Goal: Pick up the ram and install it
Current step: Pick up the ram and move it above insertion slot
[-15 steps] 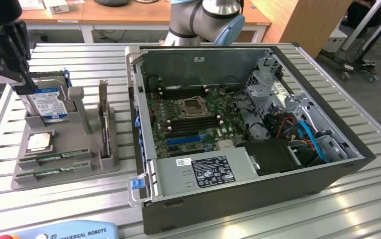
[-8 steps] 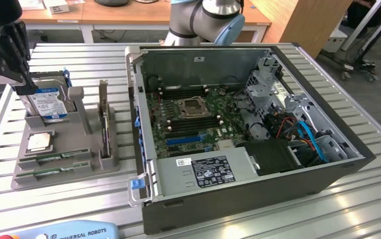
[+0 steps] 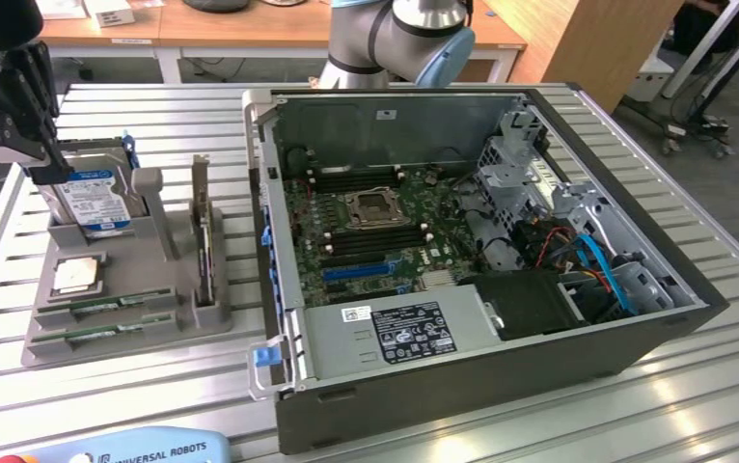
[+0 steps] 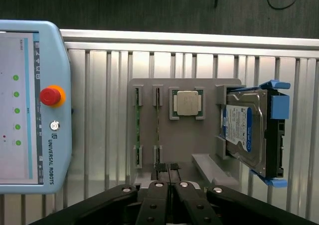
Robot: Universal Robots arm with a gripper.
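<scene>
Two look-alike green ram sticks stand on edge in slots of a grey holder point(image 4: 199, 135). One ram stick point(image 4: 158, 128) point(image 3: 106, 304) lies beside the silver CPU chip point(image 4: 187, 104). The other stick point(image 4: 137, 128) point(image 3: 99, 333) lies one slot farther from the chip. My gripper point(image 4: 167, 168) hovers high above the holder, its black fingers pressed together with nothing between them. Its fingertips line up with the end of the stick nearer the chip. In the exterior view the gripper point(image 3: 45, 164) hangs at the left, over the holder. Open ram slots show on the motherboard point(image 3: 369, 231).
A silver hard drive point(image 4: 246, 130) point(image 3: 93, 198) with a blue label stands upright in the holder. The open computer case point(image 3: 473, 367) sits on the slatted metal table point(image 4: 104, 115). A teach pendant point(image 4: 35, 105) with a red stop button lies beside the holder.
</scene>
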